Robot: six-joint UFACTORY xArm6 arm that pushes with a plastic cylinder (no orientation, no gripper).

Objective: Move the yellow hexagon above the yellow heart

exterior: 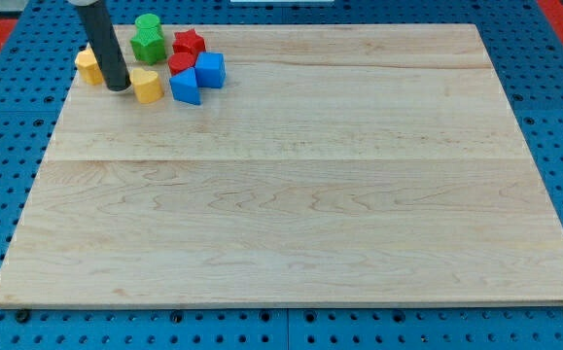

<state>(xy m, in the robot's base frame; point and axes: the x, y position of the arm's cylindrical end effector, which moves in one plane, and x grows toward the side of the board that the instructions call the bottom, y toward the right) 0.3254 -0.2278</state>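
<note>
A yellow block [87, 66], which looks like the hexagon, sits near the board's top-left edge and is partly hidden behind my rod. The yellow heart [147, 85] lies to its right and slightly lower. My tip [118, 88] rests on the board between the two yellow blocks, just left of the heart and almost touching it. The rod leans up toward the view's top left.
Straight behind the heart are a green cylinder and a green star; right of it is a cluster: a red star [190, 43], a red cylinder [180, 64], a blue cube [210, 70] and a blue wedge-like block [185, 87]. The wooden board [291, 194] lies on a blue pegboard.
</note>
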